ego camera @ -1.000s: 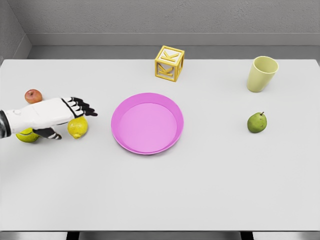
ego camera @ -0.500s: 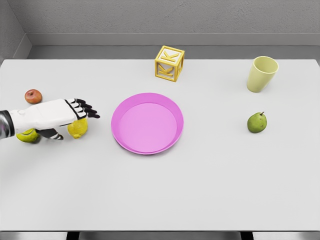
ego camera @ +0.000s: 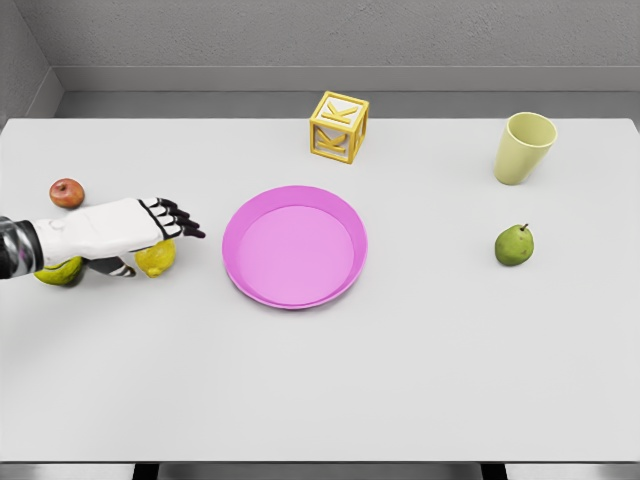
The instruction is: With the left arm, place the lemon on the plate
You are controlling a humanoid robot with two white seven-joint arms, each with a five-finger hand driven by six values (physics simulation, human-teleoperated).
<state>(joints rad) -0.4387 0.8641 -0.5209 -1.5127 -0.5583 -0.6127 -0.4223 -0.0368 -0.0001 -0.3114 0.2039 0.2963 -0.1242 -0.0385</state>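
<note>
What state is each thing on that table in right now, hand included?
Left hand: over the lemon, fingers stretched out, not closed on it.
Lemon: on the table, partly under the hand.
Plate: empty, flat on the table.
Cup: upright, mouth open.
Letter block: resting on the table.
Pear: on the table, stem up.
Apple: on the table.
Green fruit: partly hidden by the arm.

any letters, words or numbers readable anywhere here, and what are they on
"K" - raised letter on the top face of the yellow letter block, at the far side of the table behind the pink plate.
A second letter on the block's front face is also a "K".
No other text shows.
</note>
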